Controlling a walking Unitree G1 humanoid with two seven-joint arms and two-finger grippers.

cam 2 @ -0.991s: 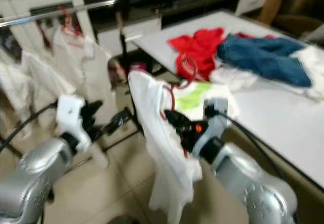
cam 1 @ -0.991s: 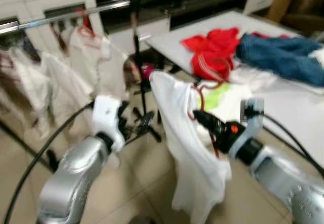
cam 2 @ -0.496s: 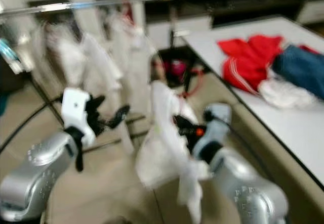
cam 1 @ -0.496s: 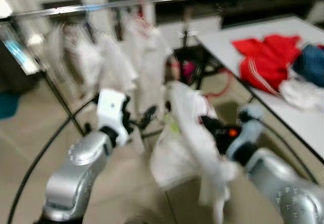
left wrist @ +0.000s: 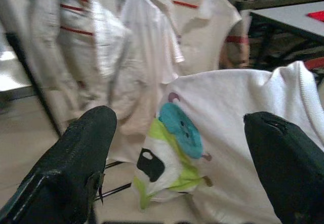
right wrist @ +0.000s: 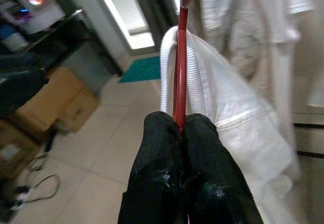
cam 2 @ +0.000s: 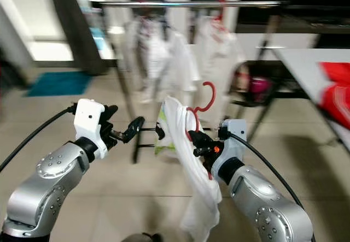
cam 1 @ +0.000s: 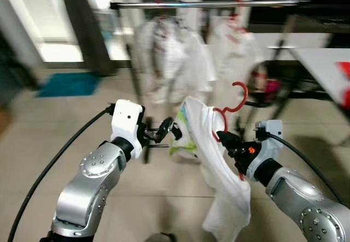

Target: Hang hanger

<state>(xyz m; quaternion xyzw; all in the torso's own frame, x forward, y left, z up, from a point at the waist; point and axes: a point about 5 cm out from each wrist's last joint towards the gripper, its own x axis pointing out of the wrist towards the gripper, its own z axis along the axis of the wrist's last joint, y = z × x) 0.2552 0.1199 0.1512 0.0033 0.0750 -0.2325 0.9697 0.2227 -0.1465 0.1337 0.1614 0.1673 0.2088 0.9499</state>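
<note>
— Hanger (cam 1: 232, 106), red, with a white shirt (cam 1: 210, 154) draped on it: pinched low on the neck by the right gripper (cam 1: 225, 141), fingers pressed tight together on the red wire. Hook up at twelve o'clock, free in the air, well short of the rail.

— And the shirt itself?

— Hung over just one of the hanger's shoulders, tail drooping toward six o'clock, below the forearm. Green and blue cartoon print (left wrist: 174, 153) on the side facing the left gripper.

— Left gripper (cam 1: 167, 130)?

— At nine o'clock from the shirt, just beside it. Fingers spread wide, nothing between them; cloth ahead of the gap, not pinched as far as can be told.

— Rail (cam 1: 208, 4)?

— Up at twelve o'clock, across the far side of the room, a silver bar on a stand. Several white garments (cam 1: 180, 56) already on red hangers along it, somewhat blurred. Grey table edge (cam 1: 322, 62) at three o'clock, with a bit of red cloth on it.

— Progress?

— Roughly halfway, by the look of it. Done: shirt half on hanger, hanger lifted and facing the rail. Left: getting the other shoulder into the shirt, closing the gap to the rail, raising the hook above the bar, setting it down in a free stretch, letting go.
</note>
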